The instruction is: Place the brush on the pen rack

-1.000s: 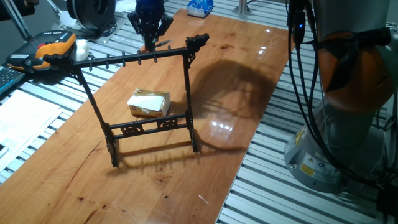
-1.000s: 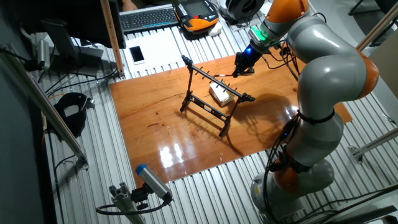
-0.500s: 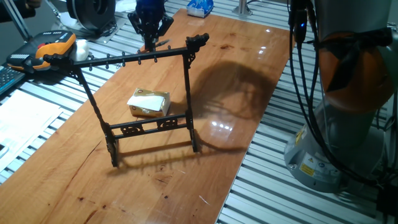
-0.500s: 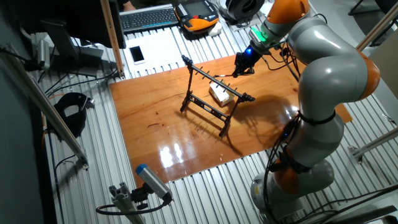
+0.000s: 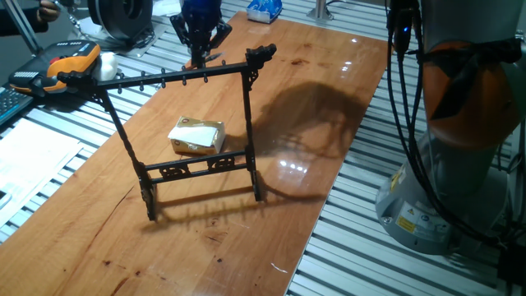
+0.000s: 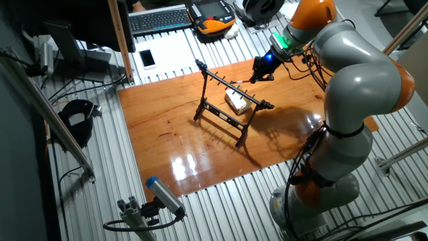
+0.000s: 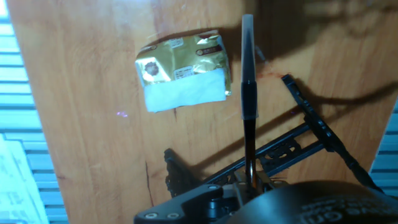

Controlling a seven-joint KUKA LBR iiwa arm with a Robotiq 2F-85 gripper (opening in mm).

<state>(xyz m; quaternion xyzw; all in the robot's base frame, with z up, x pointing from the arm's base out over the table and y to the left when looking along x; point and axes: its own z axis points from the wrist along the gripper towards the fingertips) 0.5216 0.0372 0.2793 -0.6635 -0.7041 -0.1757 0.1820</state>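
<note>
Rack (image 5: 193, 140) stands mid-table (image 5: 312, 123), feet on the wood. Yellow block (image 5: 197, 136) lies just behind its lower rail. Beyond the rack's top bar, gripper (image 5: 200, 54) is clamped on the brush (image 7: 248, 87), which sticks out past the fingers, off the table, near the bar's far end.

Grey arm (image 6: 354, 73), orange joints, black cables; tool (image 5: 200, 33) seemingly dark blue.

Arm stretched far over the surface, gripper (image 5: 198, 51) pointing down, jaws clamped on the brush (image 7: 248, 87).
</note>
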